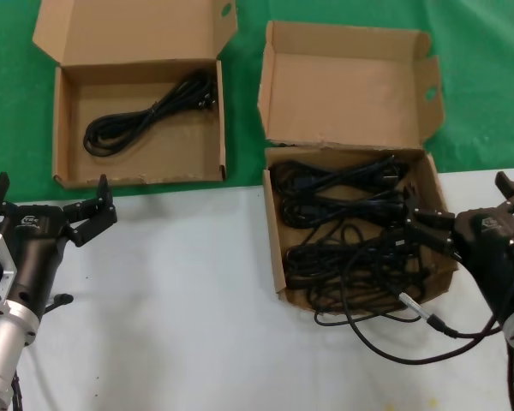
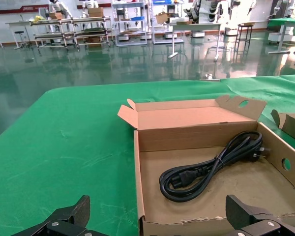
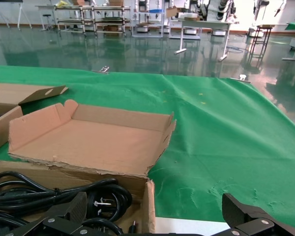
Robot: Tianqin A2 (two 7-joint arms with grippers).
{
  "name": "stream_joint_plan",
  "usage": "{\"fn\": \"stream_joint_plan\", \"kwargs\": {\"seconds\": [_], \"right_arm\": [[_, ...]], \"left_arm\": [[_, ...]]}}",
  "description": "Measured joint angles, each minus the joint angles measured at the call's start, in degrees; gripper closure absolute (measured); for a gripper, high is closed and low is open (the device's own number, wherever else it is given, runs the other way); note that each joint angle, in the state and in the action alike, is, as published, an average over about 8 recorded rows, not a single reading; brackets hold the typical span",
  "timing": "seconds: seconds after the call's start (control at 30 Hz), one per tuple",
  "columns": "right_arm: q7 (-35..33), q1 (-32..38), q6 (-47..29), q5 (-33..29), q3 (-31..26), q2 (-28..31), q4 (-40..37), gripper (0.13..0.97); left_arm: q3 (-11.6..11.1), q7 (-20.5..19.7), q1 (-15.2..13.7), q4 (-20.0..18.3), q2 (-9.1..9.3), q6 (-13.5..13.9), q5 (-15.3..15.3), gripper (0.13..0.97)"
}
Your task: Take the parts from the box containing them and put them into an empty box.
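The squarish box (image 1: 273, 231) with a side-tabbed lid stands at centre right and holds several black power cables (image 1: 351, 231). One cable (image 1: 385, 342) trails over the box's front edge onto the table. The wider shallow box (image 1: 60, 128) at far left holds one looped cable (image 1: 146, 116). My right gripper (image 1: 458, 204) is open at the squarish box's right wall, one finger over the cables and one outside. In the right wrist view, the right gripper (image 3: 155, 204) straddles that wall above the cables (image 3: 39, 191). My left gripper (image 1: 50, 199) is open and empty just in front of the wide box. In the left wrist view, the left gripper (image 2: 157, 209) faces that box (image 2: 196, 135) and its cable (image 2: 211, 167).
Both boxes stand where the white table (image 1: 197, 300) meets a green cloth (image 1: 480, 86); their open lids lean back over the cloth. A narrow gap separates the two boxes.
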Motion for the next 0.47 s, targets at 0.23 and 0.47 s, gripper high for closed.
{"fn": "stream_joint_plan", "kwargs": {"seconds": [0.23,0.47], "right_arm": [[0.00,0.00,0.00,0.00,0.00,0.00,0.00,0.129],[0.00,0.00,0.00,0.00,0.00,0.00,0.00,0.129]], "left_arm": [[0.00,0.00,0.00,0.00,0.00,0.00,0.00,0.132],[0.00,0.00,0.00,0.00,0.00,0.00,0.00,0.132]]}}
